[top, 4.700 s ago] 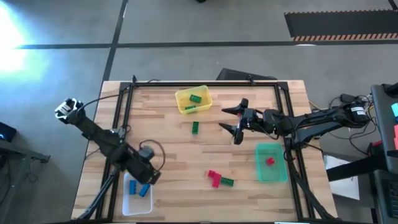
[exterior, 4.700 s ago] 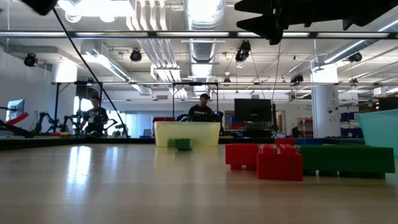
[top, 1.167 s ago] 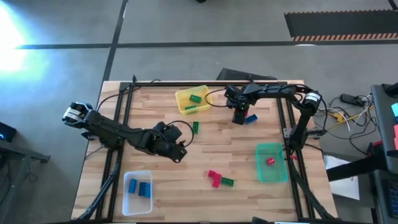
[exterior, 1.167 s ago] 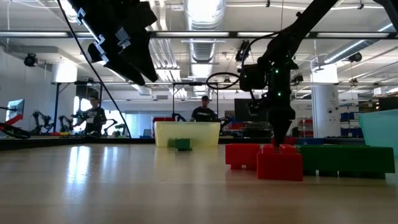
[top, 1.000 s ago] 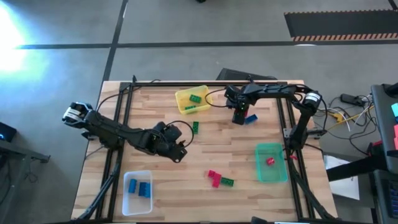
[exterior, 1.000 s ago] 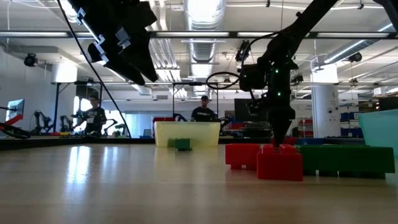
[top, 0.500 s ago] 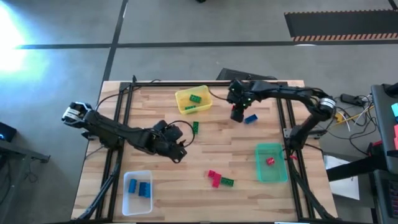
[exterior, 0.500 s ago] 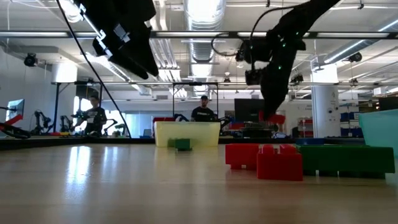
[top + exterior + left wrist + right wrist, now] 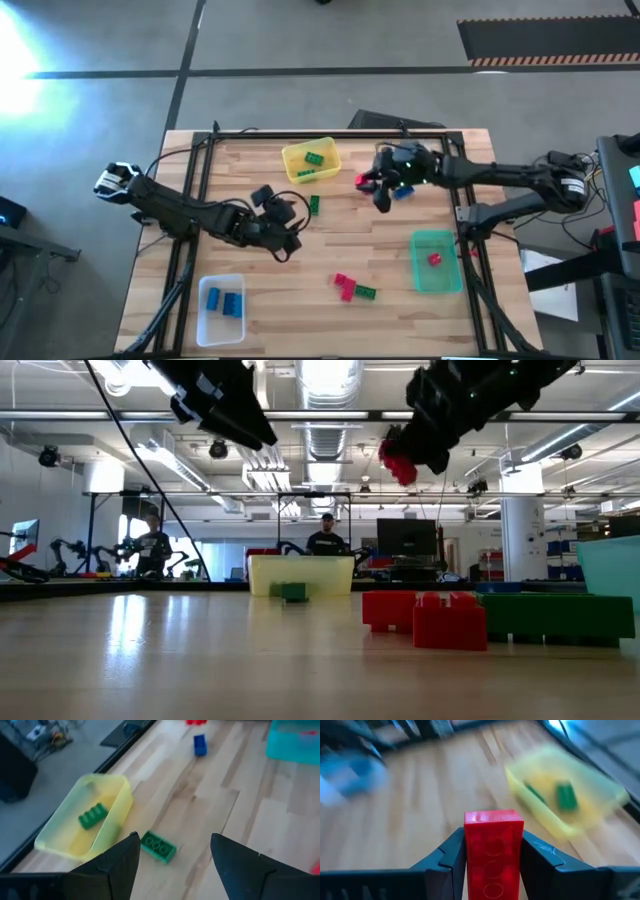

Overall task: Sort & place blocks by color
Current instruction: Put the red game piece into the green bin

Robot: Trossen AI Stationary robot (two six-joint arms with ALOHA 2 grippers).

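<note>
My right gripper (image 9: pixel 373 187) is shut on a red block (image 9: pixel 361 181), high above the table's far right part (image 9: pixel 397 463). A blue block (image 9: pixel 403 190) lies on the table just right of it. My left gripper (image 9: pixel 278 203) hangs open above the table's middle left with nothing between its fingers (image 9: pixel 115 865). A green block (image 9: pixel 313 204) lies flat on the wood a little beyond it (image 9: pixel 158 846). Near the front edge lie two red blocks (image 9: pixel 345 285) and a green block (image 9: pixel 366 292). My right gripper pinches the red block between its two fingers, one finger (image 9: pixel 445 857) on each long side (image 9: pixel 470 855). The fingers come slanting down from the table's right. The block (image 9: pixel 397 463) sticks out past the fingertips, lifted well clear of the table.
A yellow bin (image 9: pixel 327 160) with green blocks stands at the far middle. At the front right, a translucent green bin (image 9: pixel 447 278) holds a red block (image 9: pixel 435 259). At the front left, a clear bin (image 9: pixel 205 320) holds blue blocks. People sit in the room beyond the table.
My right gripper has risen from the table beside the blue block with the red block, which is now lifted clear, and has tipped from pointing down to a slant. My left gripper has risen a little and shifted toward the far edge.
</note>
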